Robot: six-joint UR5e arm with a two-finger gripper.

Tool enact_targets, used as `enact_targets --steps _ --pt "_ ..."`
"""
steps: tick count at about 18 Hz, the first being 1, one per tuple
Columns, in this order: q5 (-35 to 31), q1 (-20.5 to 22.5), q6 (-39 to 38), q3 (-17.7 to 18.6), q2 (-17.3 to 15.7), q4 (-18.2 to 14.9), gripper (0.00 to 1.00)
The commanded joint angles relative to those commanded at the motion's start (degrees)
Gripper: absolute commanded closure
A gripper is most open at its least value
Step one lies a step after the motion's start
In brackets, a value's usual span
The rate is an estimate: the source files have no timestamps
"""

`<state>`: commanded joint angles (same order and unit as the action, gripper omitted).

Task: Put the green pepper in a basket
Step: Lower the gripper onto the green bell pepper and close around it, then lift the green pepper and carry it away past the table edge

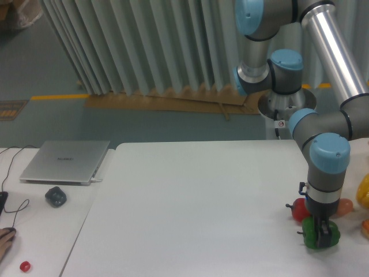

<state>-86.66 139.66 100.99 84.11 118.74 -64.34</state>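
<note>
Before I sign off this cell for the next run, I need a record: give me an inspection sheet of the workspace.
Surface: white table, bare across the middle.
Job's things: green pepper near the right front edge, touching the red pepper; no basket in view.
Clutter: orange and yellow items at the right edge; closed laptop, dark mouse, small red object on the left desk.
Grippers: gripper down on the green pepper, fingers around it.
Cables: black cable on the left desk.
Surroundings: corrugated wall, yellow floor line.
</note>
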Motion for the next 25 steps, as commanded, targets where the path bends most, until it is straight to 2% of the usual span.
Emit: enact_targets --steps 5,9,13,17,25 --pt "0.1 0.9 0.3 0.0 -2.5 -0.3 0.45" --pt "-0.4 2.3 3.8 0.0 -4.8 -1.0 0.45" --pt "-0.1 3.7 4.3 -0.3 -6.4 -5.4 0.45" --pt "-0.4 4.8 6.8 -0.6 -8.3 -7.6 0.46" --pt "-0.5 10.8 16.2 -0.5 -8.7 -9.1 0.48"
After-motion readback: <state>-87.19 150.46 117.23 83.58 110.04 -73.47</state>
